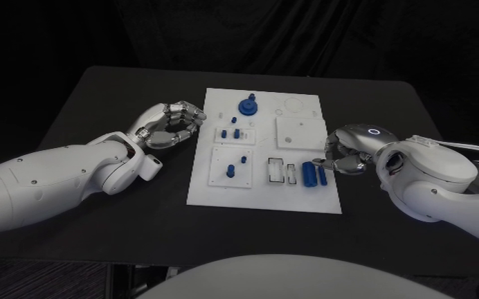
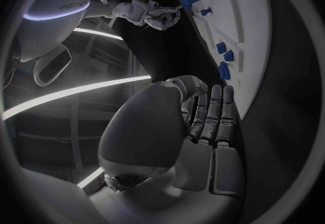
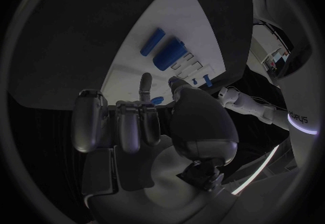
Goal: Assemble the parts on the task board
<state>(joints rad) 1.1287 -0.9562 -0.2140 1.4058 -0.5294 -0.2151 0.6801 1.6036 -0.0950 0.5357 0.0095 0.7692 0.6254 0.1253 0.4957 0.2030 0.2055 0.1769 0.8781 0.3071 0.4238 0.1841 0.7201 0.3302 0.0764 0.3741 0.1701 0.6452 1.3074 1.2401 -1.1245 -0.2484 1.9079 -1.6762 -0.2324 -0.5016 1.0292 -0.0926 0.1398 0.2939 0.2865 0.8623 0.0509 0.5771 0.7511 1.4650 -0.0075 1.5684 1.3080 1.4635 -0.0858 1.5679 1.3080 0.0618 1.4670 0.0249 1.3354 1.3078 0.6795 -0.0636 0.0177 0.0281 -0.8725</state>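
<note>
Head cam looks down from above at the whole counter, white board mid-frame. Each wrist cam sits close behind its own hand, facing across the same board edge-on.

surface: black table | on it: white task board

Partial lettering shows on the robot's white body, too incomplete to read.
</note>
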